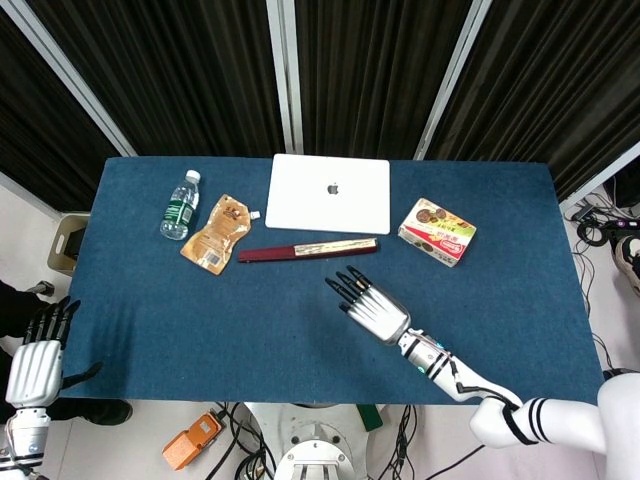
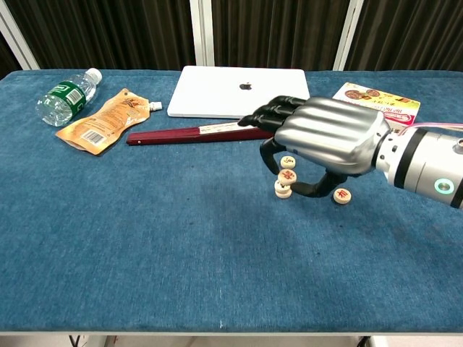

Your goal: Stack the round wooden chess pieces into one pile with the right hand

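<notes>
Only the chest view shows right hand (image 2: 325,137) fingers (image 2: 269,150) pinching a chess piece (image 2: 287,176).

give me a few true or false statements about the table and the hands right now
1. The right hand pinches a chess piece just above another piece. True.
2. The laptop is open. False: its lid is closed.
3. The bottle lies on its side at the table's left. True.
4. The left hand rests on the cookie box. False: it hangs off the table's near left corner, holding nothing.
5. A loose piece lies on the cloth by the right hand. True.
</notes>
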You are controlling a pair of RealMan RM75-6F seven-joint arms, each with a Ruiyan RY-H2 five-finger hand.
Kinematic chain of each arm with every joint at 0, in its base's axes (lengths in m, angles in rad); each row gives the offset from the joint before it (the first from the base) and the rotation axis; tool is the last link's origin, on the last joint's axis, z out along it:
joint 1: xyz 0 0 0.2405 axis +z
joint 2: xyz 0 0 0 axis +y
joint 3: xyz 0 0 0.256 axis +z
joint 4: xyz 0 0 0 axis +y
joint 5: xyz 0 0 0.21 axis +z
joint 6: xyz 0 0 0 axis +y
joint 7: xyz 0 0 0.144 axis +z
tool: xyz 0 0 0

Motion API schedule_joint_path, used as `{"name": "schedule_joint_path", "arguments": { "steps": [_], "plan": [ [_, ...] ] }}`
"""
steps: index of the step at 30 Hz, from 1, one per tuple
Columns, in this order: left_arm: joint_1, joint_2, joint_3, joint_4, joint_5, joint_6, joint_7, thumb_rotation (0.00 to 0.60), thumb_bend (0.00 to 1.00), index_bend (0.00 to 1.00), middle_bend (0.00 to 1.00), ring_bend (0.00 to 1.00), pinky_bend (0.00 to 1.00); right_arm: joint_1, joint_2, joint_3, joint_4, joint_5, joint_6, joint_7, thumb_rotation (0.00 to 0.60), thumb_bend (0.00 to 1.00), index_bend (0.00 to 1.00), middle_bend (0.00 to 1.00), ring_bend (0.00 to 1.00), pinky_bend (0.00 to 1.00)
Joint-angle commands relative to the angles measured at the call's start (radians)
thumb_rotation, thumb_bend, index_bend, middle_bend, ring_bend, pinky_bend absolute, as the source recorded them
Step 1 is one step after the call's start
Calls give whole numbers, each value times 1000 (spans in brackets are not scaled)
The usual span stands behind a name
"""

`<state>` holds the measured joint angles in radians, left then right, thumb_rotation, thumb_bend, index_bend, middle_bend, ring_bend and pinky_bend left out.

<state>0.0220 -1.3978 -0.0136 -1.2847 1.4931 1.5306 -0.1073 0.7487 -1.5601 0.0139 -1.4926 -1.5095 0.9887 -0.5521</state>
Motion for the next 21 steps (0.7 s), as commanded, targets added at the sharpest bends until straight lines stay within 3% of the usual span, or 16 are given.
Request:
{"name": "schedule_joint_path", "arguments": {
  "steps": [1, 9, 21],
  "plan": [
    [-1, 0, 1, -1, 0, -2, 1, 600, 50, 86, 11, 0, 0, 6, -5, 21, 16, 36, -26, -5, 600, 554, 591, 96, 0, 67],
    [1, 3, 0, -3, -5, -2, 2, 600, 51, 86, 11, 0, 0, 32, -47, 51, 58, 110, -88, -39, 600, 554, 577, 96, 0, 67],
    [1, 0, -1, 5, -8, -6, -4, 600, 51, 86, 11, 0, 0, 39, -58, 47, 49, 137, -99, -74, 600, 554, 563, 96, 0, 67]
  ]
}}
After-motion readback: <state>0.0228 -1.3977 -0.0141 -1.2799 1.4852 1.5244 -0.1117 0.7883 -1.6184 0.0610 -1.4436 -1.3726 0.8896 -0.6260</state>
